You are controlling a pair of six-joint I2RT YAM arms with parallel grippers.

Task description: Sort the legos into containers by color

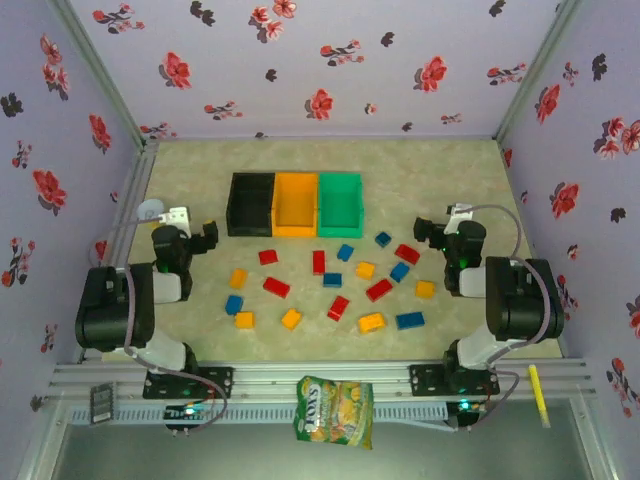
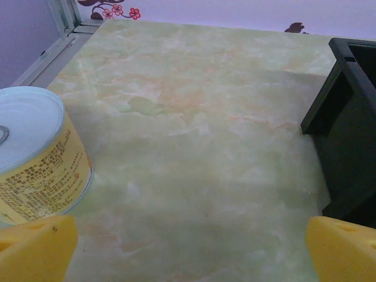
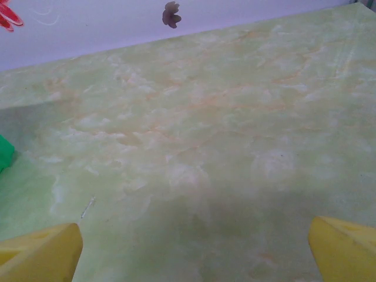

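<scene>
Small red, blue and yellow-orange plastic lego bricks (image 1: 339, 308) lie scattered just in front of the joined row of black, orange and green open plastic bins (image 1: 296, 230). Flanking that row's front corners, the left gripper (image 1: 205, 236) and right gripper (image 1: 432, 232) stand wide open, holding nothing. The bins look empty, so sorting seems unstarted. Next, an arm must descend over one brick.

Light: even, diffuse, bluish cast | Shadows: soft, beside black bin (image 2: 343, 141) | Glare: faint sheen on table (image 2: 194, 129) | Focus: wrist views slightly soft, grainy
</scene>
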